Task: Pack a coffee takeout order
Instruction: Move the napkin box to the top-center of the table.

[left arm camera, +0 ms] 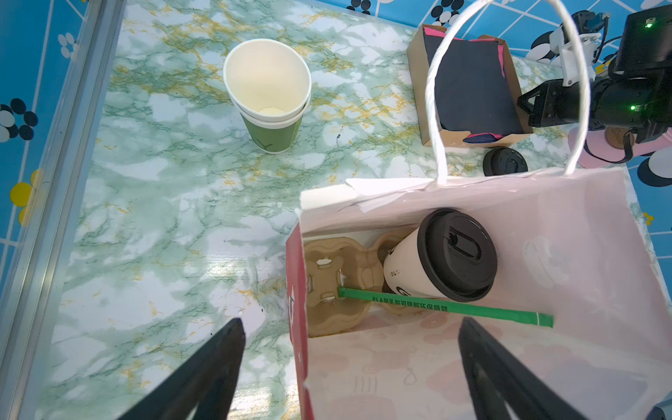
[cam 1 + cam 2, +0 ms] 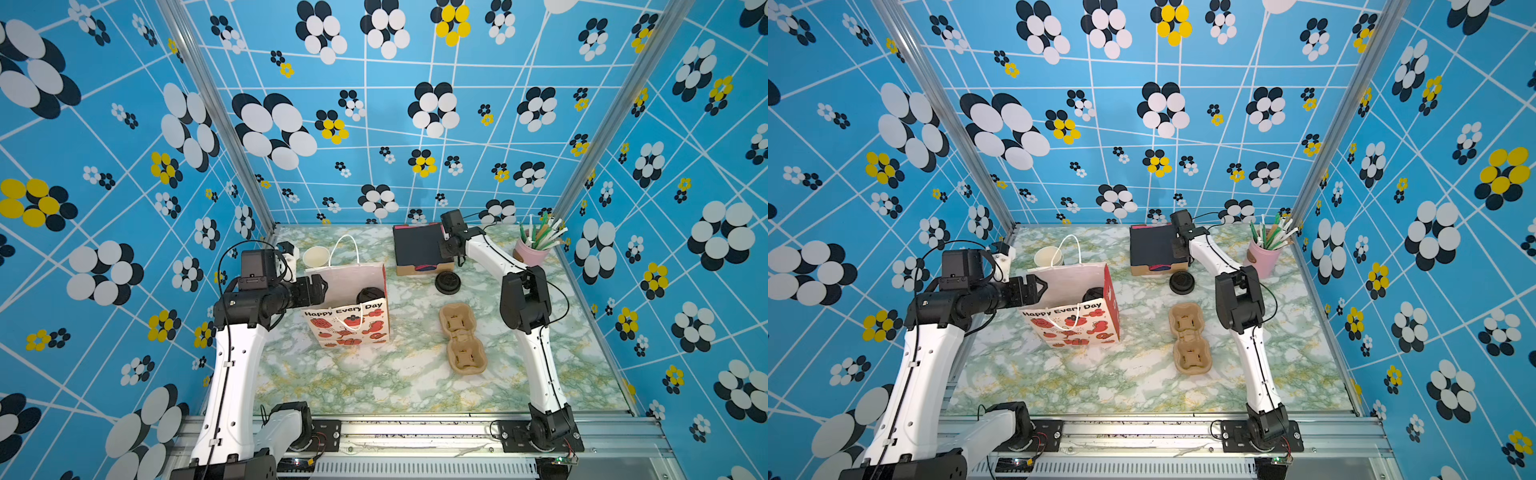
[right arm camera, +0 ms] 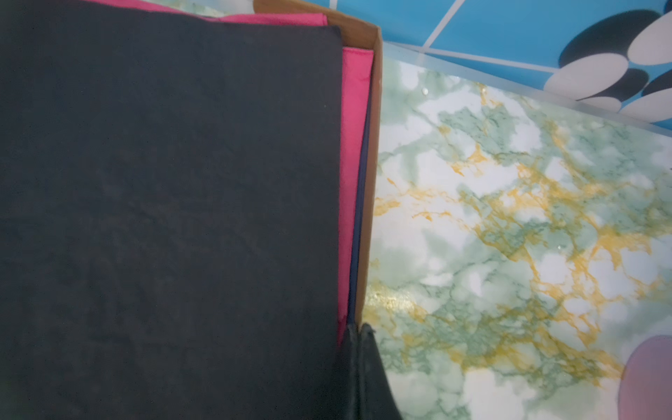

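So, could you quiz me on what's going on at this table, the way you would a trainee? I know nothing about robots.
1. True or false: the white cup in the paper bag already wears a black lid.
2. Where is the loose lid? A: inside the bag. B: on the table beside the napkin box. C: on the green cup.
3. Which one stands open, the left gripper or the right gripper?
Key: 1 true. 2 B. 3 the left gripper.
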Controlling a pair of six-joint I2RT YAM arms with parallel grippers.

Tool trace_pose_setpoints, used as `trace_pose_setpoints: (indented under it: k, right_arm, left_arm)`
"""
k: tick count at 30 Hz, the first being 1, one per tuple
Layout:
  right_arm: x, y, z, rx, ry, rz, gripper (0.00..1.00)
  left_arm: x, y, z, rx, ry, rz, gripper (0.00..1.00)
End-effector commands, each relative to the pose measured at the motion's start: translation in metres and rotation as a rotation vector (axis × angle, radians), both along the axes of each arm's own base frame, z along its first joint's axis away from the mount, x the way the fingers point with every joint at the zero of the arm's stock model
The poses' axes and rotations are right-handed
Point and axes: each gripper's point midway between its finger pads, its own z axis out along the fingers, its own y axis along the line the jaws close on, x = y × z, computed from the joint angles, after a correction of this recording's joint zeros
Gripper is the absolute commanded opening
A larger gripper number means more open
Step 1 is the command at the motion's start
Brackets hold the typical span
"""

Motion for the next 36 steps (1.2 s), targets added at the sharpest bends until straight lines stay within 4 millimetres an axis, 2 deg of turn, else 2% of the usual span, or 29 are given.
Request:
trace_pose_setpoints:
  k: [1,9,12,13,14,22,27,30,36]
  right_arm:
    - [-0.006,-0.011,0.022,-0.006,-0.032,-0.002,0.0]
    - [-0.027,-0.038,0.025,0.002,-0.026,-0.066,0.0]
    - [-0.032,-0.053,0.015,0.001,-0.007,-0.111,0.0]
    - [-0.033,-0.058,0.025,0.009,-0.025,-0.125,0.0]
    - [-0.034,-0.063,0.026,0.014,-0.028,-0.137,0.0]
    - [-0.042,-0.093,0.023,0.021,-0.014,-0.204,0.0]
    - [-0.045,-0.1,0.029,0.033,-0.019,-0.219,0.15]
    - [-0.047,-0.098,0.038,0.047,-0.026,-0.211,0.28]
    - [-0.053,-0.088,0.059,0.11,-0.031,-0.176,0.44]
  left_arm:
    - [0.0,-0.002,0.004,-0.019,-0.027,-0.004,0.93]
    - [0.002,-0.003,0.002,-0.031,-0.029,-0.005,0.93]
    - [0.002,-0.004,0.002,-0.037,-0.031,-0.008,0.93]
    - [0.002,-0.004,0.001,-0.037,-0.031,-0.008,0.93]
    - [0.002,-0.004,0.001,-0.036,-0.032,-0.007,0.93]
    - [0.003,-0.004,-0.002,-0.039,-0.028,-0.009,0.93]
    - [0.004,-0.005,-0.002,-0.04,-0.029,-0.01,0.93]
    - [0.004,-0.005,-0.001,-0.042,-0.03,-0.01,0.93]
    - [0.003,-0.005,0.0,-0.046,-0.035,-0.01,0.93]
